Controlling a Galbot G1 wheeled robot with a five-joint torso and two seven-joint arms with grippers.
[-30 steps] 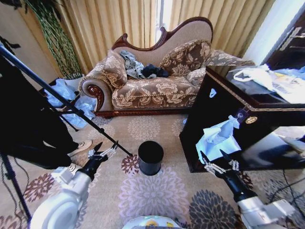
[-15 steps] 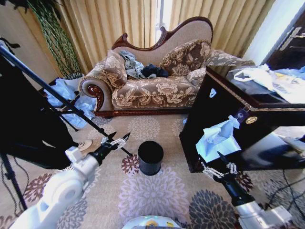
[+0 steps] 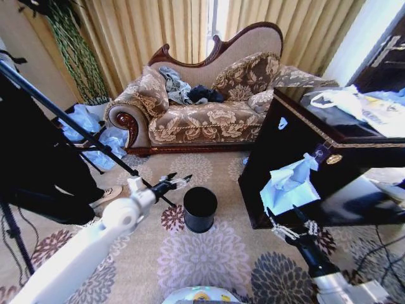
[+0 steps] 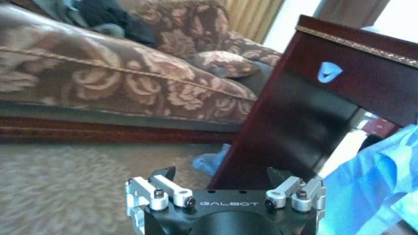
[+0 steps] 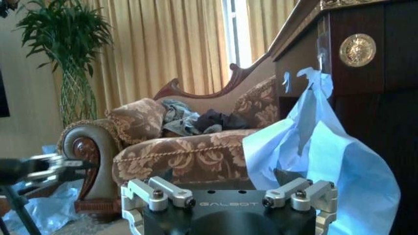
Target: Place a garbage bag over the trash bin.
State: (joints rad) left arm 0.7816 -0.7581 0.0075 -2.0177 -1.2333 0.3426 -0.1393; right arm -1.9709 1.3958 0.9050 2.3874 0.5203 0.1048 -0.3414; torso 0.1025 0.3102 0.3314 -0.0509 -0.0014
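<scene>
The trash bin point(image 3: 200, 209), small, black and round, stands open on the flowered carpet in front of the sofa. The garbage bag point(image 3: 290, 185), pale blue and crinkly, hangs from the front of the glossy black cabinet point(image 3: 278, 145); it also appears as the garbage bag point(image 5: 326, 156) in the right wrist view and at the edge of the left wrist view point(image 4: 372, 181). My left gripper point(image 3: 177, 182) is open, just left of the bin's rim and above the carpet. My right gripper point(image 3: 288, 223) is open and empty, low on the right, just below the hanging bag.
A patterned sofa point(image 3: 202, 120) with clothes on it lines the back. A heap of pale blue plastic point(image 3: 88, 126) lies at the left beside a black tripod leg point(image 3: 76, 130). A white printed bag point(image 3: 342, 98) rests on the cabinet top. Open carpet surrounds the bin.
My left arm has stretched forward and to the right, bringing its open gripper from well left of the bin to just beside its rim. The right gripper has barely shifted.
</scene>
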